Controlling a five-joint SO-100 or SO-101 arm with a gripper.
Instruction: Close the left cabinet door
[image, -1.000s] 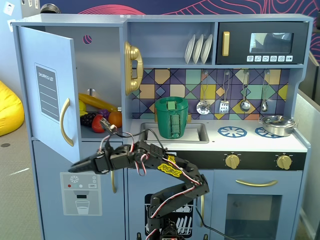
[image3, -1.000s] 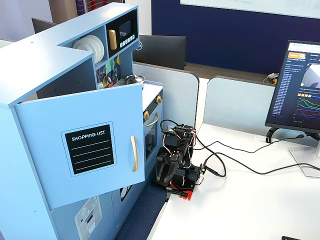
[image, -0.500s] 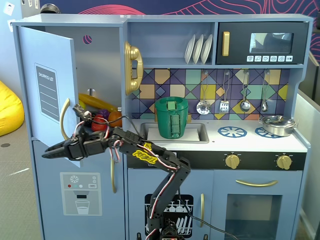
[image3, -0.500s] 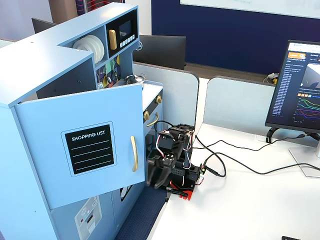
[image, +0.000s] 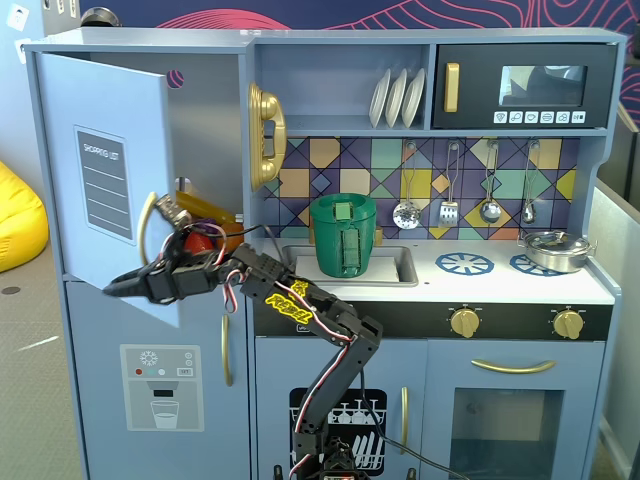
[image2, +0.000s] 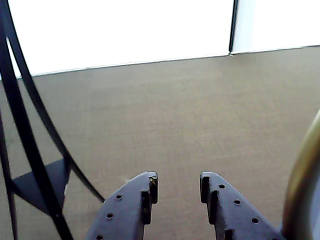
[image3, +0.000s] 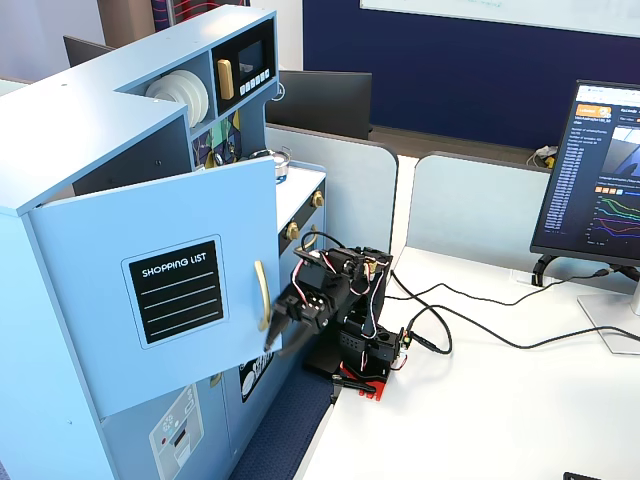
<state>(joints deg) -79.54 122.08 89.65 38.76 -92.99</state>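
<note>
The left cabinet door (image: 103, 185) is light blue with a black "SHOPPING LIST" panel and a curved gold handle (image: 148, 225). It stands partly open, hinged at the left of a fixed view, and also shows in the other fixed view (image3: 180, 290). My gripper (image: 118, 288) is open and empty in front of the door's outer face, just below the handle (image3: 262, 295). The gripper (image3: 273, 338) sits close to the door's free edge. In the wrist view the gripper (image2: 179, 187) points over the carpet floor, with the handle (image2: 300, 185) at the right edge.
Orange and red toy items (image: 205, 225) sit inside the open cabinet. Below is the blue dispenser door (image: 160, 385). A green pot (image: 343, 235) stands in the sink. Black chair legs (image2: 30, 140) stand on the floor. A monitor (image3: 600, 170) and cables (image3: 470, 310) are on the white table.
</note>
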